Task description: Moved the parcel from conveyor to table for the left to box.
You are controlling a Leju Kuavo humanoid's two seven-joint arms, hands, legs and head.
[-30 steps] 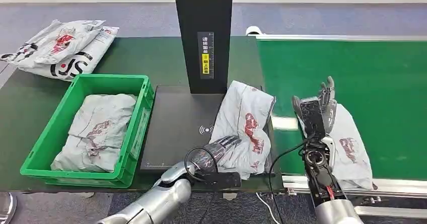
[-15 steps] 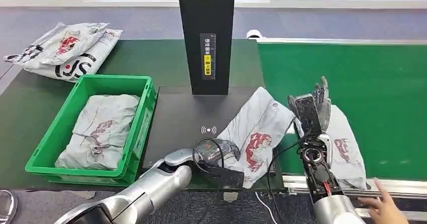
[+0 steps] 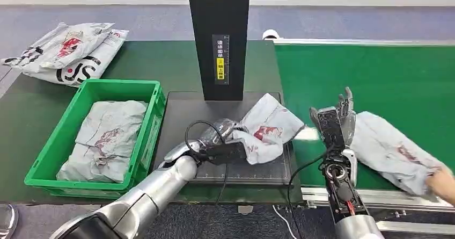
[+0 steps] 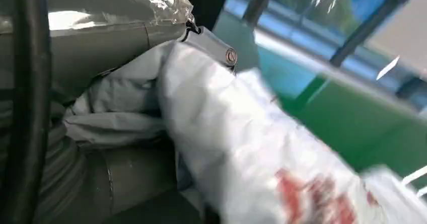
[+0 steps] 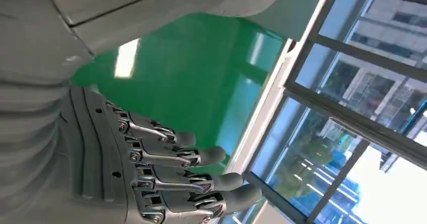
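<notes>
Crate (image 3: 153, 96), green and holding a grey bag, is set left of the scanner post (image 3: 218, 35). Below the post, the parcel (image 3: 265, 131) is gripped by the left robot hand (image 3: 217, 131) over the black pad. Right of it, the right robot hand (image 3: 338, 118) is held spread and empty above the conveyor (image 3: 375, 72).

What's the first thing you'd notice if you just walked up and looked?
The left hand grips a crumpled grey parcel on the black plate under the dark post. Left of that, a bright green crate holds another parcel. On the green belt, the right hand stands open beside a third parcel that a person's hand touches.
</notes>
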